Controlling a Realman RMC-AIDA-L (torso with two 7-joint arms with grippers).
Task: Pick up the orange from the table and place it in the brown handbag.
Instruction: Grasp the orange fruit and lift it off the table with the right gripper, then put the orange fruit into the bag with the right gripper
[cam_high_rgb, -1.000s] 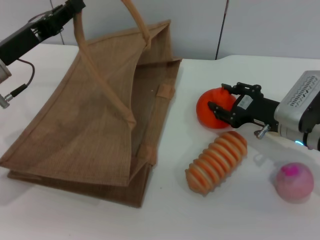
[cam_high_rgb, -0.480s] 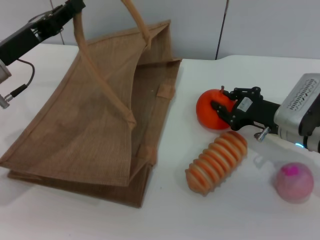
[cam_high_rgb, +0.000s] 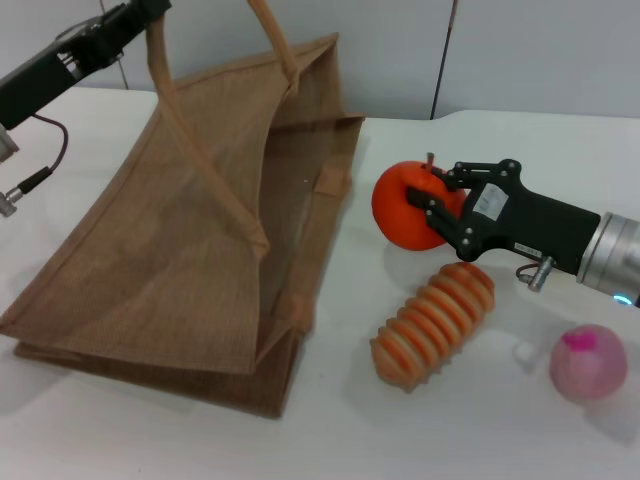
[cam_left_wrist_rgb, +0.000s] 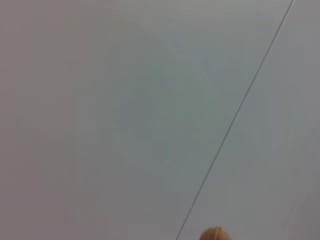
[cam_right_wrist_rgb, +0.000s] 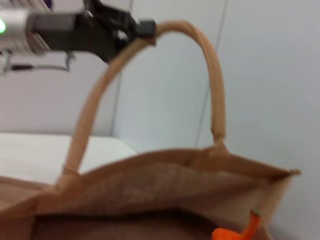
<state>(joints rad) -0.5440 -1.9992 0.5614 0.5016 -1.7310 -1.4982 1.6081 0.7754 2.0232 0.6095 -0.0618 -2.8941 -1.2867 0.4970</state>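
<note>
Burlap, tan-brown and coarse, makes up the brown handbag (cam_high_rgb: 200, 240), which lies on its side on the white desk (cam_high_rgb: 470, 430) with its mouth turned toward the fruit. Its upper wall is lifted by one looped handle (cam_high_rgb: 165, 75), so the opening gapes wide. What shows of the inside is bare woven lining and a small stitched tab; nothing can be seen lying in it, though the deeper part is shadowed.

At the top left of the head view, the left gripper (cam_high_rgb: 150, 12) meets that raised handle. The right wrist view shows the same gripper (cam_right_wrist_rgb: 137, 27) closed on the top of the loop, holding it up. The left wrist view gives only a pale wall and a sliver of tan handle at its lower edge.

Just right of the bag's mouth is the orange (cam_high_rgb: 405, 205), its small dark stem pointing up. The right gripper (cam_high_rgb: 440, 205) reaches in from the right, and its black jaws are closed around the fruit's right side, gripping it. The orange seems raised off the desk, apart from the bag and not inside it. A scrap of orange also shows at the lower edge of the right wrist view, in front of the bag's opening.

Below the gripper lies a ribbed orange-and-cream item (cam_high_rgb: 435, 322), and further right a pinkish ball (cam_high_rgb: 588, 362) rests on the desk.
</note>
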